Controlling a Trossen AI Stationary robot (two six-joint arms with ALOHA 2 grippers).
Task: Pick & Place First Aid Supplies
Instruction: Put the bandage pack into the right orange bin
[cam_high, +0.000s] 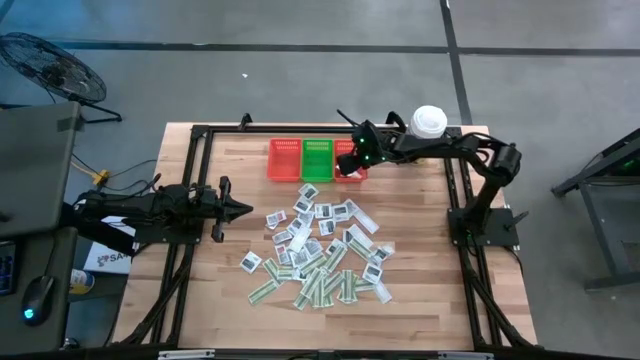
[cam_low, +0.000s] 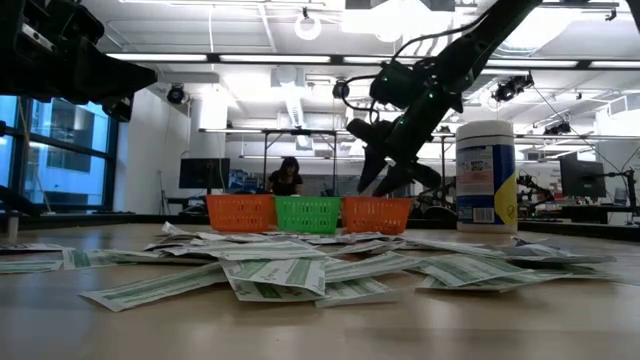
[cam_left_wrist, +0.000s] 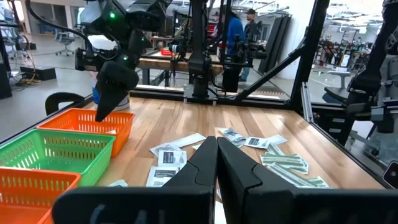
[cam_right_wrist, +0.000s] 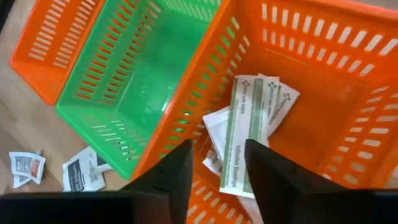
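The right hand (cam_right_wrist: 217, 177) hangs just above the orange basket (cam_right_wrist: 348, 74) that stands last in the row, nearest the white tub (cam_high: 429, 122), at the far edge of the counter (cam_high: 420, 300). Its fingers are apart and hold nothing. Under them, inside this basket, lie a green-and-white strip packet (cam_right_wrist: 244, 134) and some white packets, so I judge the hand is there to drop a packet in.

Most of the packets (cam_high: 318, 255) lie scattered in the middle of the counter, reaching almost up to the baskets. The green basket (cam_high: 318, 158) next to it looks empty, and another orange basket (cam_high: 284, 158) stands beyond.

The left hand (cam_high: 240, 208) waits near the left edge, its fingers together, empty.

The tub stands close beside the right arm and the basket walls are near the fingers; both could be hit when the arm turns toward the pile.
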